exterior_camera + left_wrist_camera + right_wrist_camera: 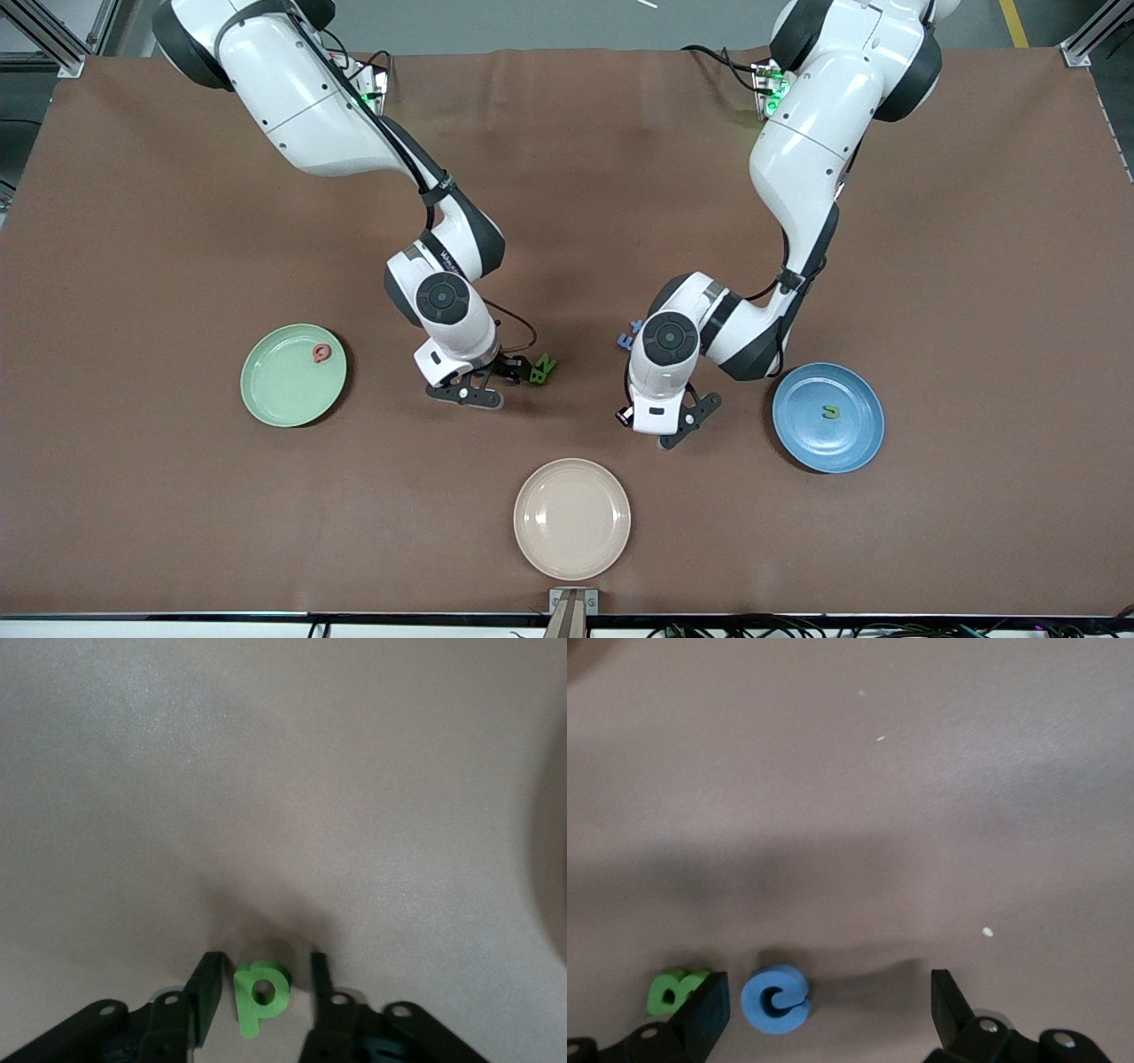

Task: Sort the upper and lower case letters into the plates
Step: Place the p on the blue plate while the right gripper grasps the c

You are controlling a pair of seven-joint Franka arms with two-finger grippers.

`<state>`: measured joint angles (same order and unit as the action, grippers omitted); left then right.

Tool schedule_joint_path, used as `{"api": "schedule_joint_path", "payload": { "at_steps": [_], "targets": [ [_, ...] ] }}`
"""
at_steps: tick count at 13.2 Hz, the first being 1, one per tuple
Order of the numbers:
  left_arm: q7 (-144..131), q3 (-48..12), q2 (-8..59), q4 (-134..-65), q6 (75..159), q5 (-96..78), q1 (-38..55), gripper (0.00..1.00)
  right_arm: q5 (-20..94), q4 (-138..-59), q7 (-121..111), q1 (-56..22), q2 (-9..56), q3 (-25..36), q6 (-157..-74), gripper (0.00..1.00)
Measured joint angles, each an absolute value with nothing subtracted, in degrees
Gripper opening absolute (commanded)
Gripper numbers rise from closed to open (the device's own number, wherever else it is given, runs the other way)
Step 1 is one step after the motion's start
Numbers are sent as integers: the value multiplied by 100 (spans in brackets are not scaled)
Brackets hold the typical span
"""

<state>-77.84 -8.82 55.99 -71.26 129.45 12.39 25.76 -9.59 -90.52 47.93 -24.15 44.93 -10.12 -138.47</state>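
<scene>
Well, the cream dish (572,518) sat at the table (567,177) edge closest to the front cam, & all places go from it. The mint green plate (293,375) lay farther from the cam than the cream dish, toward the right arm's end, w/ a red letter (322,354) in it. The blue plate (827,416) lay farther than the cream dish too, toward the left arm's end, w/ a small green letter (830,411) in it.

The left gripper (266,979) was low over the table, between the cream dish & the blue plate. Its jaws were apart, one on each side of a green p (262,995), w/ a little gap on both sides.

The right gripper (828,992) was low over the table, between the cream dish & the mint green plate. Its jaws were wide apart around a blue round letter (776,998), not touching it. A green B (542,369) lay just outside one jaw.

Two more blue letters (629,335) lay on the table, farther from the cam than the cream dish, beside the left arm.
</scene>
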Motion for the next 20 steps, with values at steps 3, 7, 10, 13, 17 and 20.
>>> {"api": "schedule_joint_path", "payload": {
  "at_steps": [3, 7, 10, 13, 17, 20],
  "targets": [
    [-7784, -881, 5598, -7104, 12939, 1239, 2576, 0, -963, -9053, 4793, -2513, 4508, -1011, -13841, 100],
    [-7671, -831, 5522, -6997, 12846, 1240, 2506, 0, -995, -9072, 4793, -2525, 4537, -989, -13825, 100],
    [-7241, -801, 5211, -6952, 12567, 1240, 2175, 0, -1003, -9076, 4793, -2525, 4544, -982, -13825, 99],
    [-6402, -803, 4990, -6985, 12020, 1240, 1776, 0, -1006, -9076, 4793, -2528, 4545, -982, -13863, 95],
    [-5024, -806, 4720, -7374, 11776, 1240, 1265, 0, -1012, -9092, 4793, -2553, 4597, -984, -13922, 70],
    [-4098, -807, 4446, -7883, 11774, 1240, 836, 3, -1026, -9079, 4793, -2560, 4603, -984, -13930, 29]
  ]
}}
